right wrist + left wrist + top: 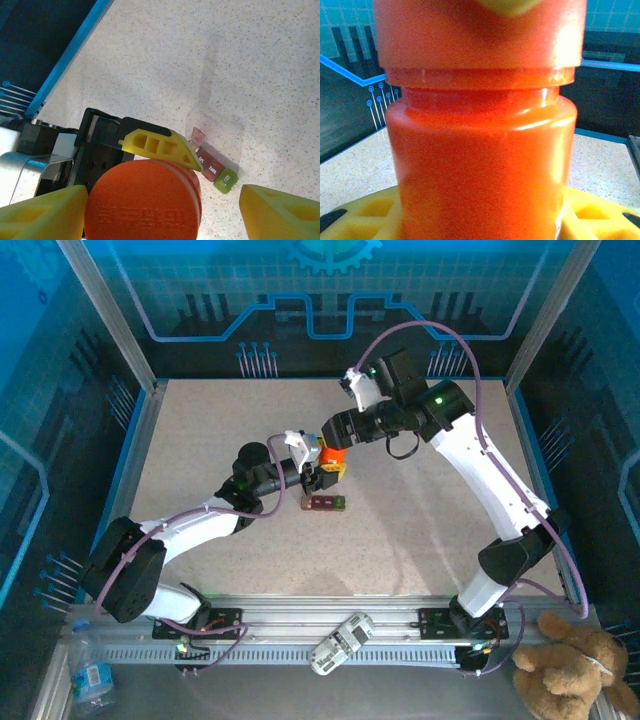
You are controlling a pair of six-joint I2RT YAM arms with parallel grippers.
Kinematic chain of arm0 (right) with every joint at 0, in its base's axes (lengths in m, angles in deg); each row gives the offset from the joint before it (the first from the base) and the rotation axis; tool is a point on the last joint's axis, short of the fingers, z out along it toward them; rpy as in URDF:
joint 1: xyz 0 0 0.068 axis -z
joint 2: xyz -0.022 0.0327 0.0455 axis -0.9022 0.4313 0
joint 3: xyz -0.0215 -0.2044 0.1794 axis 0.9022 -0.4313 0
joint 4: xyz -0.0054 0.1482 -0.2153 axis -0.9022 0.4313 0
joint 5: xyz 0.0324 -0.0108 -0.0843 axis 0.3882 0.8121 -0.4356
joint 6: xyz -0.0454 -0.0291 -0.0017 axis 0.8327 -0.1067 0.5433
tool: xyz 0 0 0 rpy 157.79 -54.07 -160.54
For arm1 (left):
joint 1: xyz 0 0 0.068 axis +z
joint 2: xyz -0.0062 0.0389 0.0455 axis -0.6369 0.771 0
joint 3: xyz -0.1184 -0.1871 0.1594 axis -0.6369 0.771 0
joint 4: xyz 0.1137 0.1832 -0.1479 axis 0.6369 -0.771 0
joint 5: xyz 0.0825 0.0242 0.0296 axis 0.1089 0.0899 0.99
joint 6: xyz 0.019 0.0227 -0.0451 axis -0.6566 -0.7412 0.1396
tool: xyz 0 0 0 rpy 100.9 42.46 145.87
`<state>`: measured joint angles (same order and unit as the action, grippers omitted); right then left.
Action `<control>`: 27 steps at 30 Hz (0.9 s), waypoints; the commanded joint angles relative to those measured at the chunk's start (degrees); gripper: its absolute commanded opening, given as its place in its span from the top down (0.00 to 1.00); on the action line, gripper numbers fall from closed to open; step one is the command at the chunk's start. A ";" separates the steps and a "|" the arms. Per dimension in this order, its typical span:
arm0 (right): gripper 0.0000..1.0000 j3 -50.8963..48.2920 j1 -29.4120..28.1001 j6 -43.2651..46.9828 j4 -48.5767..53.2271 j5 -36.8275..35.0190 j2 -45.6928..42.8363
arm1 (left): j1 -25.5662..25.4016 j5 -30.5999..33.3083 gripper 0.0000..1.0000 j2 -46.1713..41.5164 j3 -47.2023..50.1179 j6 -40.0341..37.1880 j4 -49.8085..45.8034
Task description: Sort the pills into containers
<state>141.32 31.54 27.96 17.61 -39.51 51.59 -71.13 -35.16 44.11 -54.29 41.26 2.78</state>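
Note:
An orange bottle (333, 454) with an orange cap (145, 205) stands upright above the table's middle. My left gripper (322, 474) is shut on its body; a yellow finger (160, 145) presses its side, and the bottle (480, 150) sits between the yellow fingers (365, 212) in the left wrist view. My right gripper (165, 210) hovers over the cap, open, with its right finger (280, 210) well apart from it. The containers (326, 503), a dark red strip with a green end (225, 180), lie on the table just in front of the bottle, one lid (199, 134) raised. The pills are out of view.
Blue-edged walls (135, 440) ring the speckled table (450, 530). On the near rail lie a white handset (340, 642), a water bottle (90, 675) at the left and a stuffed bear (575, 665) at the right.

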 commanded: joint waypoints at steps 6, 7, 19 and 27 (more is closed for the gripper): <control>0.14 0.43 3.72 -0.44 -0.74 7.48 -5.07 | -0.33 -1.58 1.00 -0.92 0.10 0.38 3.67; 0.13 0.22 4.09 0.16 -0.88 7.85 -5.67 | -0.32 -2.14 1.00 -0.90 0.00 0.43 3.54; 0.08 6.35 8.02 24.34 13.51 13.88 -3.58 | 0.73 -14.05 1.00 0.53 -4.07 3.56 -0.54; 0.07 11.94 6.61 27.81 16.77 13.59 1.14 | 0.76 -15.99 1.00 1.91 -5.12 4.15 -1.33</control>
<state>150.57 39.15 52.22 30.69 -27.07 50.91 -70.80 -48.37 45.37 -57.15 44.38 1.14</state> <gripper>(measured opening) 0.930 0.512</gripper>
